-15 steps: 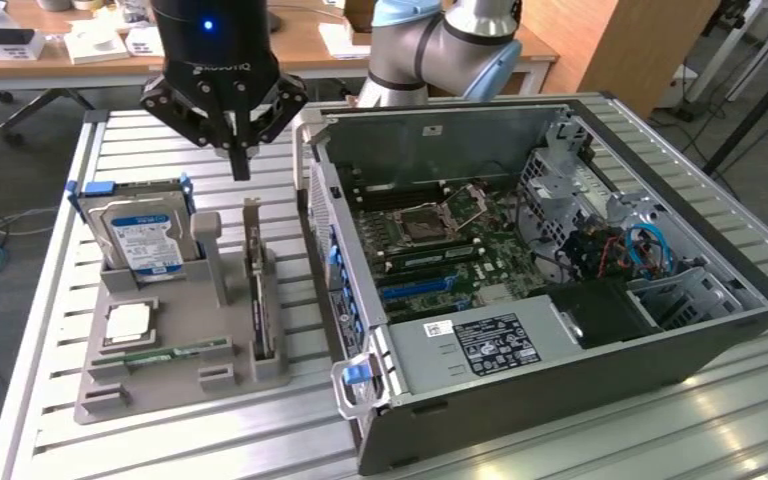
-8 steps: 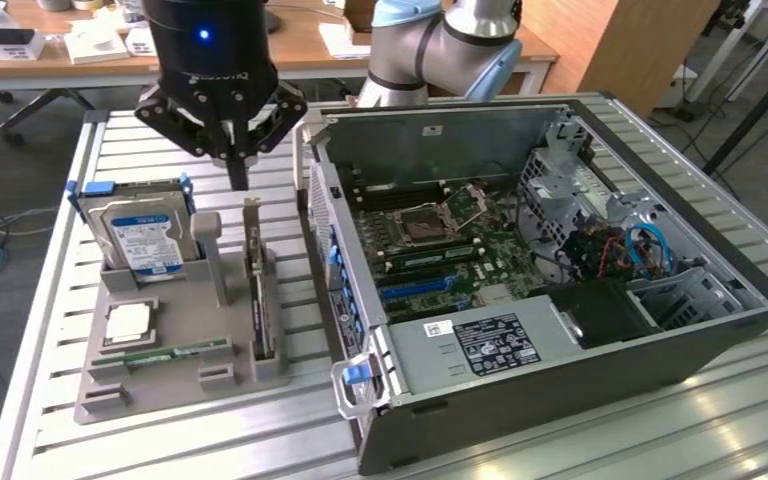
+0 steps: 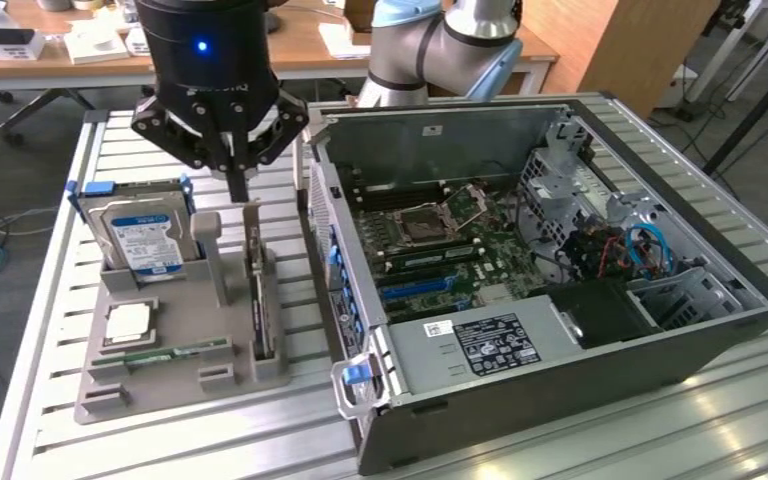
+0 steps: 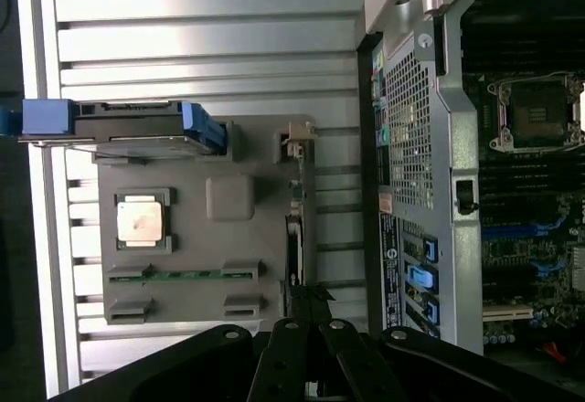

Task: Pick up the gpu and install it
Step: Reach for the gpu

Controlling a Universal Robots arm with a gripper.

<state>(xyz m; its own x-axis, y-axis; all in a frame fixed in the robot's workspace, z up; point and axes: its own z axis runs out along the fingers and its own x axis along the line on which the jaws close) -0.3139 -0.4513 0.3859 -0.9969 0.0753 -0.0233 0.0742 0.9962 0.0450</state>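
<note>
Just below the gripper [image 3: 240, 196], fingers pressed together, the gpu [image 3: 261, 305] stands on edge in its holder [image 3: 157, 385], thin top edge offered upward; they do not pinch it.

Closed claw [image 3: 237, 192] hangs in a narrow lane above the gpu [image 3: 263, 310], hemmed in by an upright hard drive [image 3: 145, 238] on the exterior view's left and the computer case [image 3: 558, 400] wall on its right. The case lies open above the motherboard [image 3: 424, 250], with the power supply [image 3: 484, 340] and drive cage [image 3: 564, 190] crowding its edges.
</note>
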